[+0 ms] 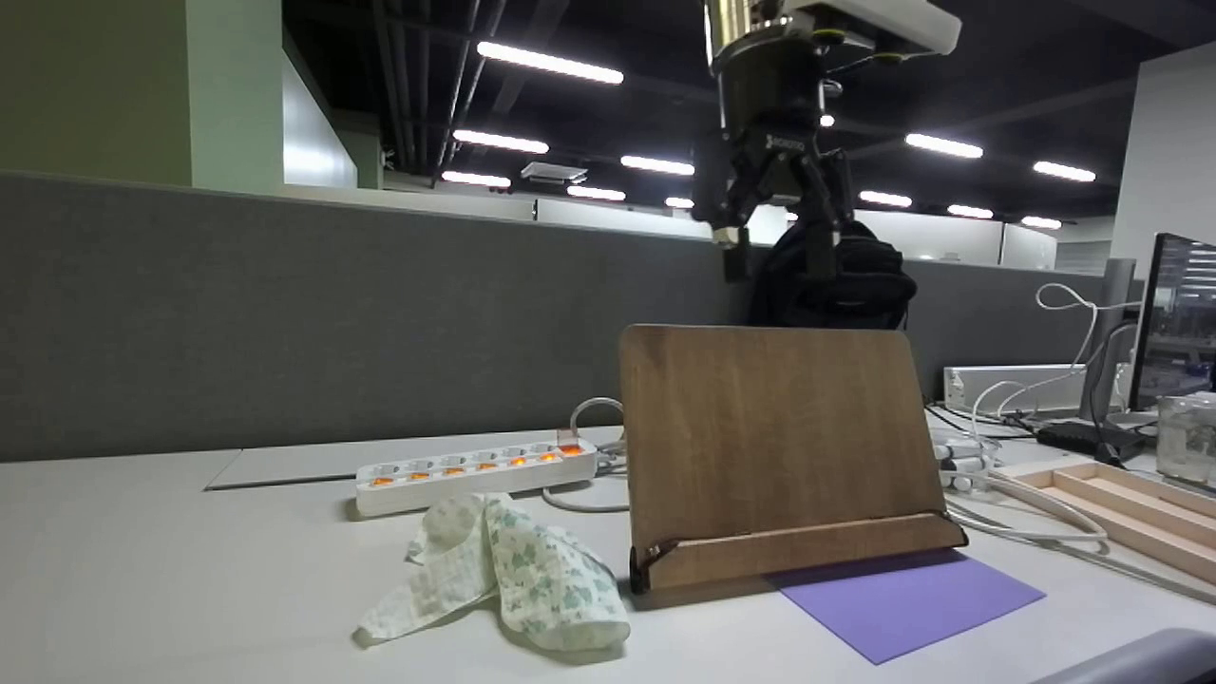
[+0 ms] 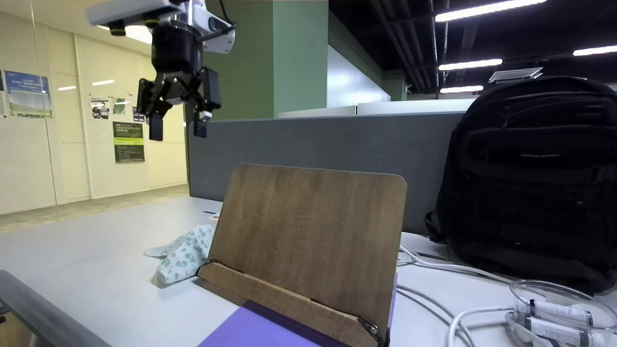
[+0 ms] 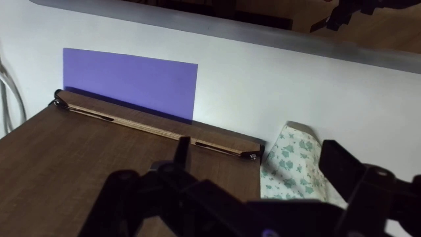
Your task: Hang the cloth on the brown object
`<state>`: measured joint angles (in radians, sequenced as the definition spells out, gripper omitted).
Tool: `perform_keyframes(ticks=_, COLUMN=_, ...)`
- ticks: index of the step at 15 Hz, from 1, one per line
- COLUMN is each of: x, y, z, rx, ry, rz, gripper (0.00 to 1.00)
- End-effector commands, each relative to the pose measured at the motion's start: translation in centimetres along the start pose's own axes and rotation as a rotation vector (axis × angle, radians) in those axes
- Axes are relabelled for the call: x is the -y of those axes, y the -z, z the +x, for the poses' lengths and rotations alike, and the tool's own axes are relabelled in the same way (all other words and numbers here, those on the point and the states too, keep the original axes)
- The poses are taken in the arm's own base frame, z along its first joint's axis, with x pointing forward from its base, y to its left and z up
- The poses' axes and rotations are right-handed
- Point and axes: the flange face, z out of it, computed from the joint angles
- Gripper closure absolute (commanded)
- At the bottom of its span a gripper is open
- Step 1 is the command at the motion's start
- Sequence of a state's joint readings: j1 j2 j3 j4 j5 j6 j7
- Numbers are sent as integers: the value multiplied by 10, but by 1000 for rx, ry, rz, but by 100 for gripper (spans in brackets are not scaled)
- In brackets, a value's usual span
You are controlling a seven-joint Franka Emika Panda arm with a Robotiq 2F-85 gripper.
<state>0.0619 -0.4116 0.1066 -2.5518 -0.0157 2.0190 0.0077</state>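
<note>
A white cloth with green leaf prints (image 1: pixel 560 579) lies crumpled on the desk beside the brown stand. It also shows in an exterior view (image 2: pixel 185 258) and in the wrist view (image 3: pixel 292 164). The brown object is a tilted wooden board stand with a bottom ledge (image 1: pixel 779 437); it also shows in an exterior view (image 2: pixel 313 236) and the wrist view (image 3: pixel 98 148). My gripper (image 1: pixel 779 258) is open and empty, well above the desk and higher than the board's top edge. It shows in an exterior view (image 2: pixel 178 127) and the wrist view (image 3: pixel 258 153). The board hides part of the cloth.
A purple sheet (image 1: pixel 917 608) lies under the stand's front. A white power strip (image 1: pixel 475 475) is behind the cloth. A grey partition (image 1: pixel 285 323) and black backpack (image 2: pixel 530 193) stand behind. A glass container (image 2: pixel 564 313), white cables (image 2: pixel 429 301) and wooden tray (image 1: pixel 1121 513) are nearby.
</note>
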Motion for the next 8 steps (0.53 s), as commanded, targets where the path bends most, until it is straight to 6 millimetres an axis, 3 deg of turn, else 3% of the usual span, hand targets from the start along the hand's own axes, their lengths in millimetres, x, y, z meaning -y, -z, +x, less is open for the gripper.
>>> perform_keyframes(ticks=1, x=40, y=-36, z=22, rx=12, ry=37, rz=-34, gripper=0)
perform_keyframes(ticks=5, x=84, y=-75, z=45, rx=-35, ry=82, rz=-61, gripper=0)
perform_keyframes(ticks=8, x=102, y=-106, z=57, rx=-40, ry=84, rz=-51, gripper=0)
